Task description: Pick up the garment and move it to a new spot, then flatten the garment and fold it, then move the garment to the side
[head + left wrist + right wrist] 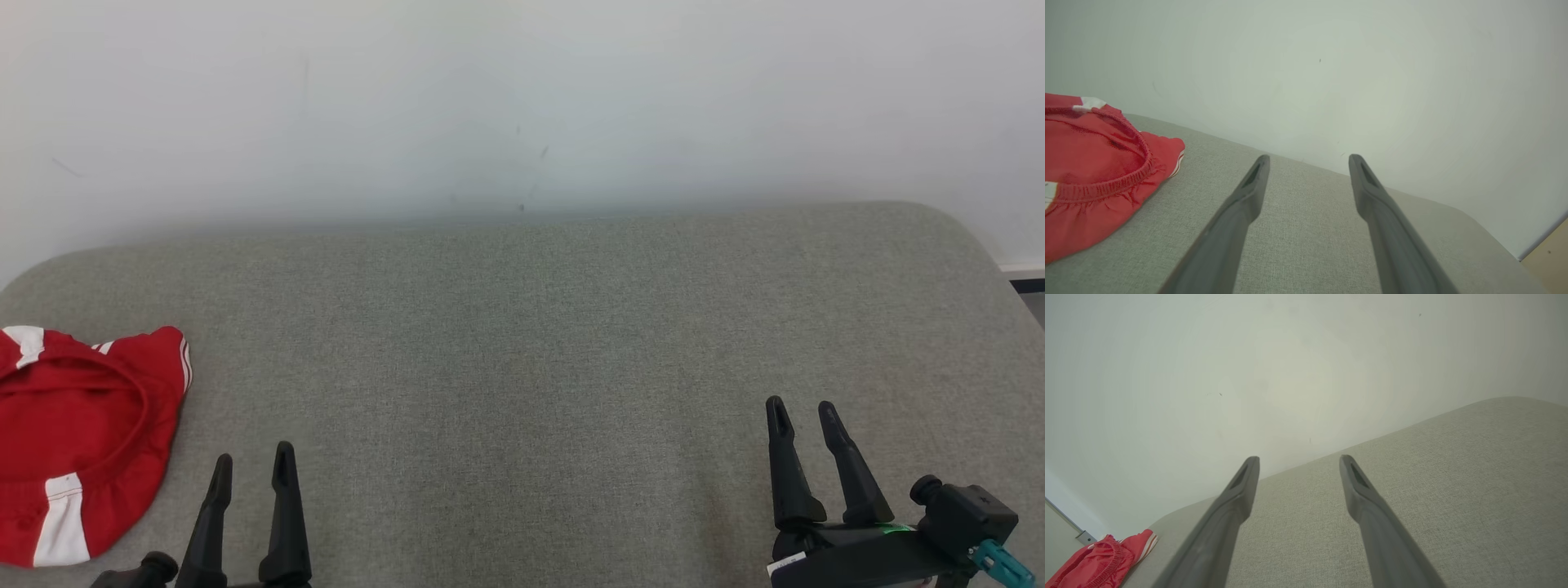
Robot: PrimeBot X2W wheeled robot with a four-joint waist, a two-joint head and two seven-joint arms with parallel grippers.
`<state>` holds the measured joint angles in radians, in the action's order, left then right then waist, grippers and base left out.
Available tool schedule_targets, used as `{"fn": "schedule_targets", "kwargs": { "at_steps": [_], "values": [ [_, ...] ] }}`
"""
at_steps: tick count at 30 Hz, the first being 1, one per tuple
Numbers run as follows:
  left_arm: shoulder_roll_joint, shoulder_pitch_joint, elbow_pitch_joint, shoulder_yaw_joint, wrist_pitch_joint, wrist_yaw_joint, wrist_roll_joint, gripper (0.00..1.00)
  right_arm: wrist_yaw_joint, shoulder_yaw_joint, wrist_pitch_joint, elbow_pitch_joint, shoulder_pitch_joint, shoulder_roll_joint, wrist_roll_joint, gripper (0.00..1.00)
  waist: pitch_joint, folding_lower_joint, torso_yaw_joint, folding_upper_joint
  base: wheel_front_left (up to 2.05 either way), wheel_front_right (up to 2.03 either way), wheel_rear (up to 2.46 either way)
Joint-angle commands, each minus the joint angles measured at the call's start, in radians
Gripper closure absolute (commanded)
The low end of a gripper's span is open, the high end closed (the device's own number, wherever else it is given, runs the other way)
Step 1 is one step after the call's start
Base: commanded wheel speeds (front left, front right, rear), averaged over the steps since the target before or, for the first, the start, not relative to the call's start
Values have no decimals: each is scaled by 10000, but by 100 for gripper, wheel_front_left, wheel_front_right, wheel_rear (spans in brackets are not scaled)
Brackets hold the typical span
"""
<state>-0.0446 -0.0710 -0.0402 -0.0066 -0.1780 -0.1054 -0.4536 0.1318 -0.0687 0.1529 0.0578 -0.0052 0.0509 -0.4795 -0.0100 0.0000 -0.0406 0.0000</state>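
Waistband gathers [1102, 190] on the red garment [1086, 220] show from the left wrist.

Each gripper carries two long, matte black fingers [1241, 204] tapering to rounded tips, with a narrow oblong slot [1251, 176] recessed near each tip. The left gripper [253, 455] has a round black knob [155, 565] at its base. The right gripper [801, 404] joins a black housing [967, 510] bearing a teal connector [996, 562], a green mark [894, 529] and a white label [788, 562].
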Motion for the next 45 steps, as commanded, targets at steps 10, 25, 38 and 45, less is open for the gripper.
{"fn": "schedule_targets", "kwargs": {
  "at_steps": [10, 25, 38, 45],
  "values": [
    [-114, 226, -110, -328, -249, 62, 1210, 0, -14, 38, 308, -364, 186, -6, 1070, 0, -72, 0, -32, 0, 0, 0, 0],
    [-92, 215, 218, -535, -524, 50, 2398, 0, -17, -58, 656, -550, 508, -8, 2423, 0, -259, 0, -122, 0, 0, 0, 0],
    [-73, 263, 538, -673, -715, 137, 3429, 0, -19, -10, 928, -726, 775, -10, 3483, 0, -387, 0, -100, 0, 0, 0, 0],
    [-68, 324, 743, -740, -820, 247, 3983, 0, -20, 9, 1058, -740, 871, -11, 3974, 0, -418, 0, -90, 0, 0, 0, 0]
  ]
}}
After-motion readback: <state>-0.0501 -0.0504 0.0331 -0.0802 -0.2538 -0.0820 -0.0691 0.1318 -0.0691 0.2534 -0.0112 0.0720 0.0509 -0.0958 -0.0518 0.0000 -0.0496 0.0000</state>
